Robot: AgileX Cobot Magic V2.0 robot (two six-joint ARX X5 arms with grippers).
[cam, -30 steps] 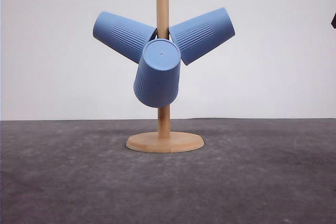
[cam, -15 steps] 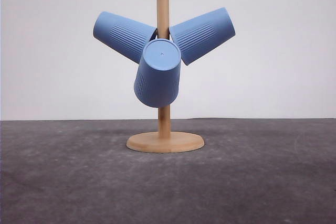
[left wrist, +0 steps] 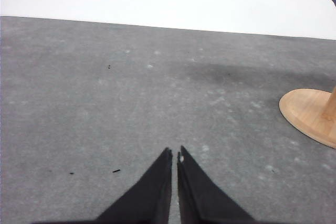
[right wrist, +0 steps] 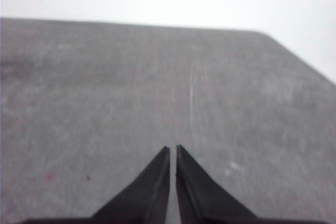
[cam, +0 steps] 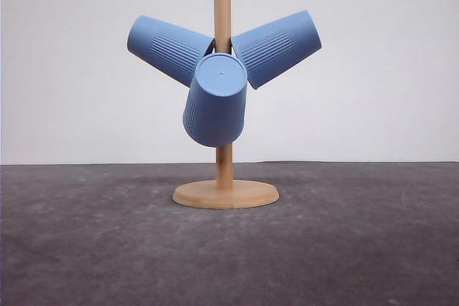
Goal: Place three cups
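- From the front camera I see all three cups hanging on the wooden stand [cam: 223, 105], which rises from a round base at the middle of the grey bench [cam: 86, 249].
- The left cup [cam: 166, 49] is matte blue and tapered, with fine upright ribbing along its side; it tilts out toward ten o'clock from the pole, its flat bottom pointing up and away.
- The right cup [cam: 278, 46] looks the same in colour, taper and ribbing, and tilts out toward two o'clock, its wide mouth end against the pole.
- The front cup [cam: 215, 102] points its flat round bottom at my camera, with a tiny mark at the centre of that disc; its body hangs down toward six o'clock and covers part of the pole.
- None has a handle. All three meet close together at the pole, well above the base.
- On the left wrist camera, the left tool [left wrist: 174, 153] has its two black tips nearly together, a thin slit between them, with nothing in it; it hangs over bare bench, the stand's base near it.
- On the right wrist camera, the right tool [right wrist: 172, 148] is likewise pinched to a narrow slit and grips nothing, over bare grey bench.
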